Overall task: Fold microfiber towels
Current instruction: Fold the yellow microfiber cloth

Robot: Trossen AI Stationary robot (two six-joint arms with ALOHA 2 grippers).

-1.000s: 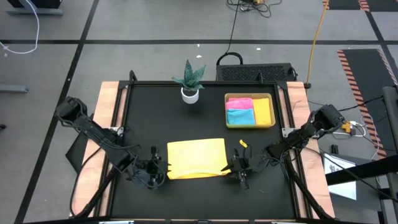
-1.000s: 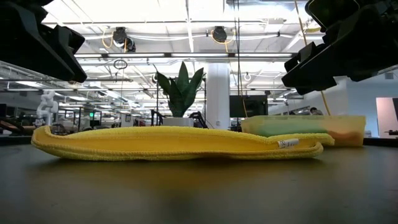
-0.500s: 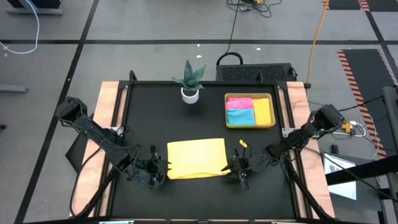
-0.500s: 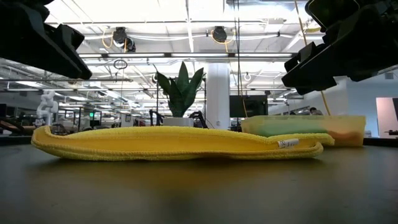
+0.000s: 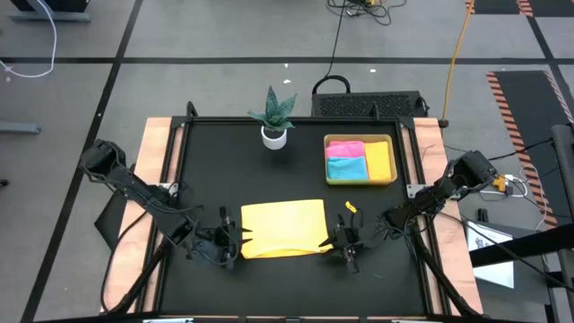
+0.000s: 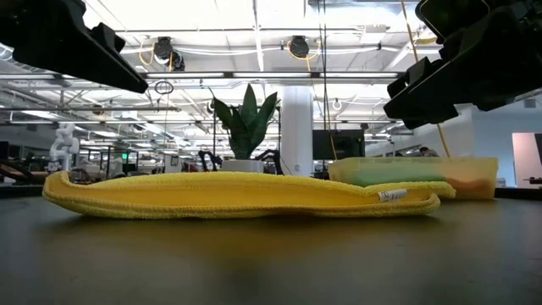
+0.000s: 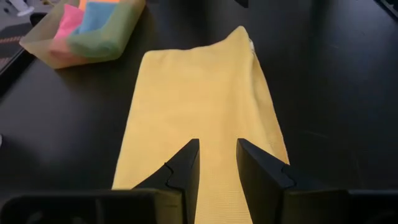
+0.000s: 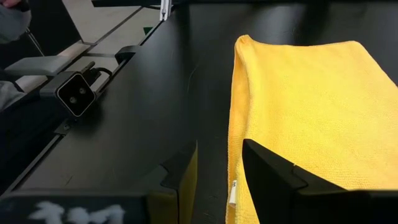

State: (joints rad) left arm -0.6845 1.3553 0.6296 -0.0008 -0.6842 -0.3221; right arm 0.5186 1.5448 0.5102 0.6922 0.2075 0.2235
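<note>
Yellow towel [image 5: 283,227] lies folded once at the table's front | left gripper [image 5: 235,246] and right gripper [image 5: 339,242] flank its ends, jaws narrowly parted, apparently empty | pink, blue, orange towels sit in tray [image 5: 360,181] | further folds left.

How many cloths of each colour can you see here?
Yellow: 1
Pink: 1
Blue: 1
Orange: 1
Total: 4; the last three sit in the tray.
</note>
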